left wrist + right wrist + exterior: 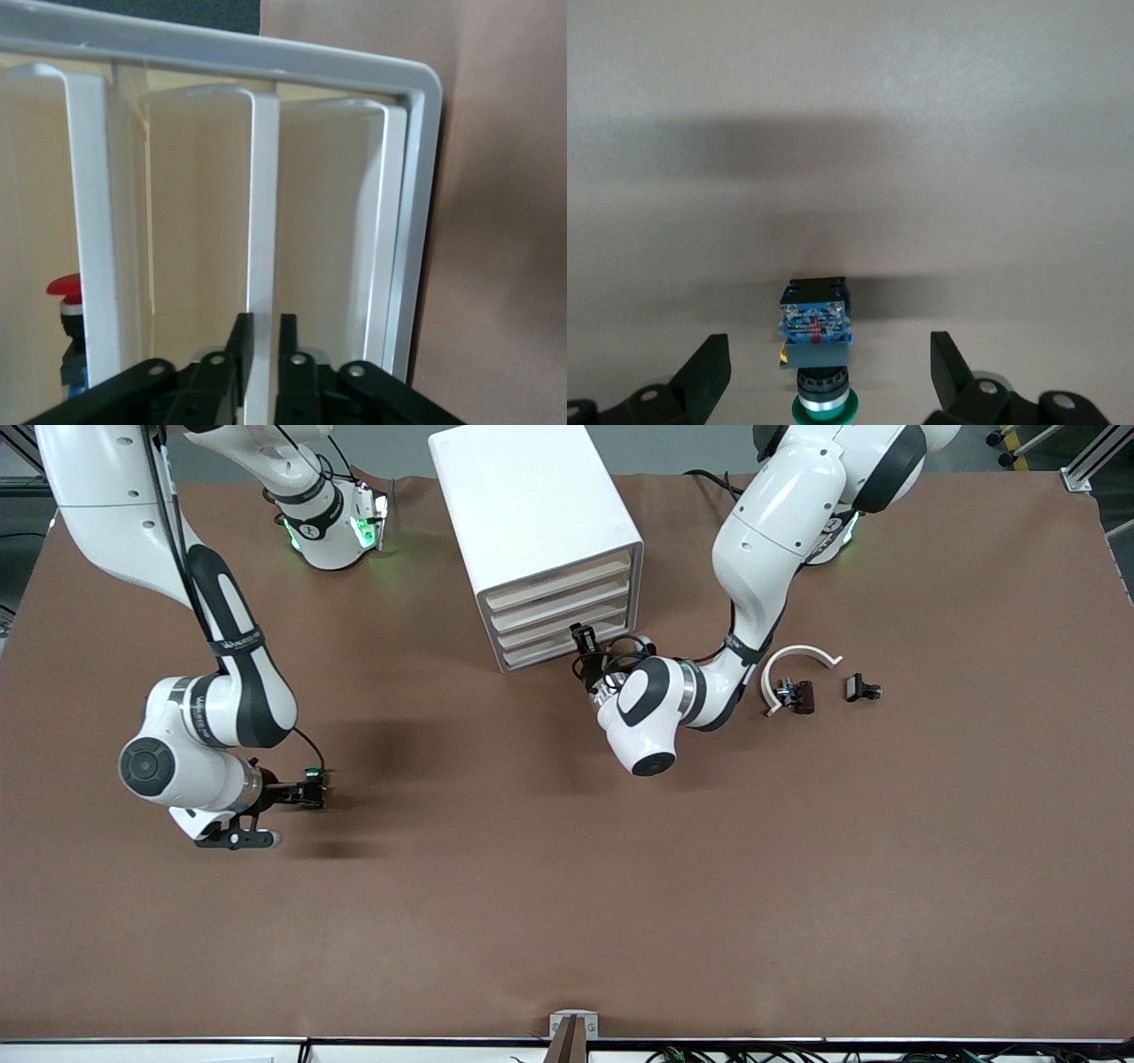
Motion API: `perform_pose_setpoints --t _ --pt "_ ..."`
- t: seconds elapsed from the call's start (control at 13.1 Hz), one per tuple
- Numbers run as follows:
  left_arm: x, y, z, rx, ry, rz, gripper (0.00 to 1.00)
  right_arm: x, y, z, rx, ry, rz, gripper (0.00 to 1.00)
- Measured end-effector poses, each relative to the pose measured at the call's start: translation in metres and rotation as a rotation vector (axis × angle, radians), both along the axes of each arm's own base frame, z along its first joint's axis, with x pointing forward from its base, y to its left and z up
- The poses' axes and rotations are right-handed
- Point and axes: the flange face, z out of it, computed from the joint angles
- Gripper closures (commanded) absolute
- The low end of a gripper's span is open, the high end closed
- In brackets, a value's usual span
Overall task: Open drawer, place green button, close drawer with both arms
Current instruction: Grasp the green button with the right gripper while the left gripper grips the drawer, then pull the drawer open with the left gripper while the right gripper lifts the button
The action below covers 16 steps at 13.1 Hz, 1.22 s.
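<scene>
The white cabinet (532, 505) stands at the table's middle, near the robots' bases, with all four drawers pushed in. My left gripper (582, 640) is at the front of the second-lowest drawer (549, 654). In the left wrist view it (263, 332) is shut on that drawer's thin white lip (263, 221). The button (312, 776), green cap on a dark blue body, lies on the table toward the right arm's end. My right gripper (310, 790) is low over it. In the right wrist view the gripper (828, 347) is open, one finger on each side of the button (815, 329), apart from it.
A white curved piece (797, 660) and two small black clips (795, 695) (861, 688) lie toward the left arm's end. A red-capped part (64, 288) shows inside another drawer in the left wrist view. Bare brown table (567, 886) spreads nearer the front camera.
</scene>
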Motion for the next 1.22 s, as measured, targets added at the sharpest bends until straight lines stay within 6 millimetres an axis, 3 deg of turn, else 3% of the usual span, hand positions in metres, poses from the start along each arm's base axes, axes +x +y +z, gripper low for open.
perform_pose_setpoints --t 0.38,0.84,0.99,1.22 --pt "0.0 -0.001 0.001 0.002 0.003 0.004 0.78 -0.011 0.013 -0.016 -0.002 0.009 0.022 0.0" --pt "-0.001 -0.003 0.002 0.001 0.003 0.003 0.78 -0.012 0.007 -0.036 -0.01 -0.009 0.014 0.0" --pt "-0.005 -0.007 0.002 0.001 0.003 -0.007 0.74 -0.012 0.004 -0.039 -0.013 -0.013 0.01 0.0" --pt "-0.012 -0.013 0.002 0.001 0.004 -0.019 0.74 -0.012 0.003 -0.04 -0.014 -0.016 0.009 0.28"
